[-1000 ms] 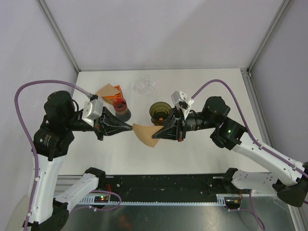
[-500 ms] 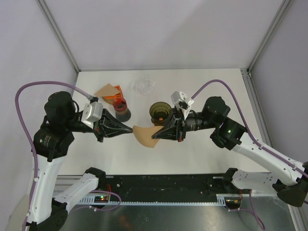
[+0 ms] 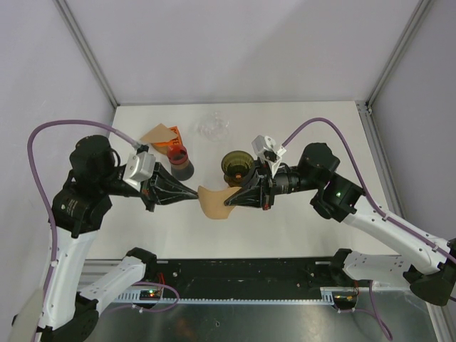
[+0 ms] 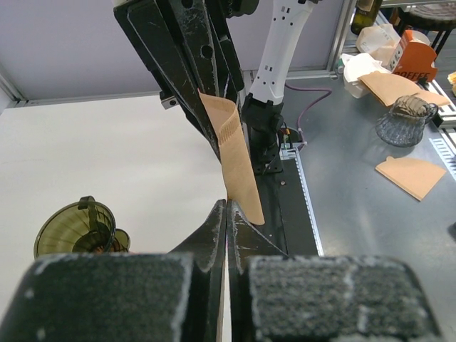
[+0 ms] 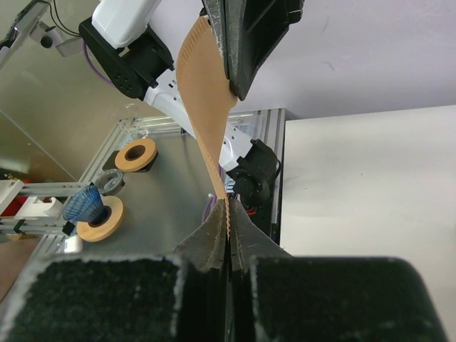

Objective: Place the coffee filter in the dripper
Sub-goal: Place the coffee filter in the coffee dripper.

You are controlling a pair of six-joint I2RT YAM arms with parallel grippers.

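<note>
A brown paper coffee filter [image 3: 214,202] hangs in the air between my two grippers, a little in front of the olive-green dripper [image 3: 236,165]. My left gripper [image 3: 195,191] is shut on the filter's left edge. My right gripper [image 3: 228,201] is shut on its right edge. In the left wrist view the filter [image 4: 239,160] runs up from my shut left gripper [image 4: 226,206] into the other arm's fingers [image 4: 187,68], and the dripper [image 4: 75,228] stands on the white table at lower left. In the right wrist view the filter [image 5: 203,85] bows upward from my right gripper [image 5: 228,206].
A spare filter [image 3: 158,134] lies at the back left of the table, beside an orange-red packet [image 3: 171,146] and a dark cup [image 3: 181,167]. A clear glass vessel [image 3: 214,127] stands at the back centre. Frame posts flank the table.
My left gripper has edged to the right toward the right gripper, and the filter between them has bowed and become narrower. The right arm has barely moved.
</note>
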